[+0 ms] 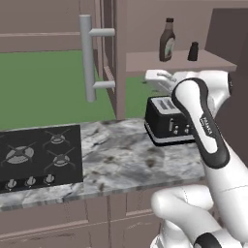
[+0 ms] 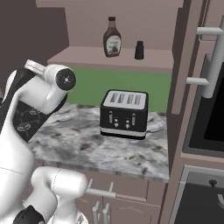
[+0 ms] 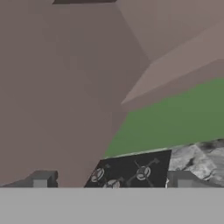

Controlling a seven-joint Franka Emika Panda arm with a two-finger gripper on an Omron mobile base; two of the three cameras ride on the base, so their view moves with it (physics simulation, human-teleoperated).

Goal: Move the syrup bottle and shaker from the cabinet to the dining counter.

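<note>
Your cabinet (image 2: 131, 57) stands open, its shelf above the toaster (image 2: 124, 113). On it the syrup bottle (image 2: 112, 37) stands upright, the shaker (image 2: 139, 50) just beside it. Your gripper (image 3: 112, 181), jaws spread wide and empty, sits low, aimed toward the stove (image 3: 131, 173); both things lie above it.

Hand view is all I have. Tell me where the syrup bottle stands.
Observer: The syrup bottle stands upright on the shelf of the open cabinet.
Operator: Place the shaker for me.
Observer: The shaker stands on that same shelf, to the bottle's right as the base cameras see it, apart from it.
Operator: Name what sits below them.
Observer: A black toaster sits on the marbled counter, under the shelf.
</note>
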